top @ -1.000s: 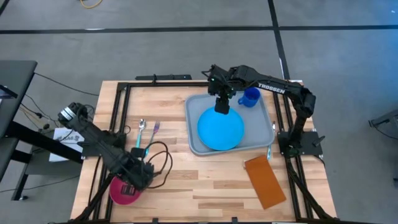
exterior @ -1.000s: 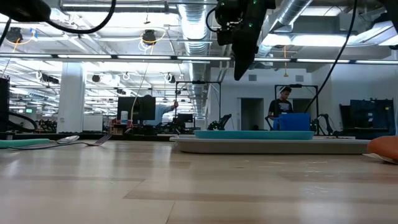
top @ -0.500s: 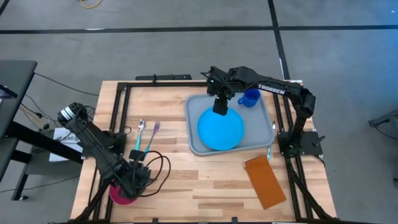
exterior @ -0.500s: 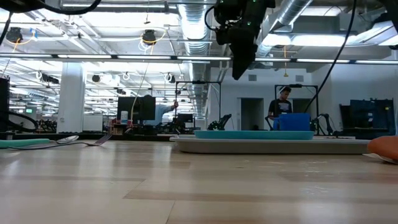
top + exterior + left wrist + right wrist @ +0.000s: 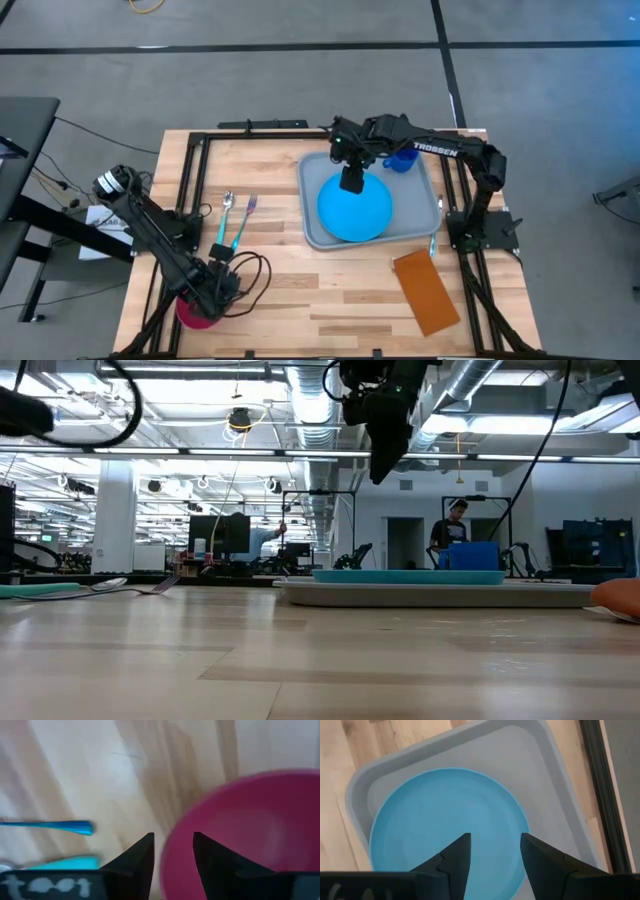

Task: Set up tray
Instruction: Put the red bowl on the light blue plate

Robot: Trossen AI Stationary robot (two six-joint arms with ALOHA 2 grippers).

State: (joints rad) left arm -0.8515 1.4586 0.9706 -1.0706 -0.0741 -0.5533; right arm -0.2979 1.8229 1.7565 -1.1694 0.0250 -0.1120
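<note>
Overhead view of a wooden worktop (image 5: 330, 290). Right of centre, a grey-blue tray (image 5: 425, 222) lying flat, carrying a round blue plate (image 5: 355, 210) and, at its upper right corner, a blue cup (image 5: 403, 157). Right claw (image 5: 351, 180) hanging well above the plate's upper edge, fingers apart and empty, nothing between them in the wrist view. Left claw (image 5: 215, 290) at lower left of the frame, over a pink bowl (image 5: 195, 312), fingers parted around the bowl's near rim (image 5: 172, 855), apparently about to grip it. Two utensils (image 5: 236, 217) lying side by side just above the bowl; an orange napkin (image 5: 427, 291) at lower right, off the tray. For a clean pick: close on the rim squarely, lift straight, keep clear of the loose cable (image 5: 255, 262) nearby.
</note>
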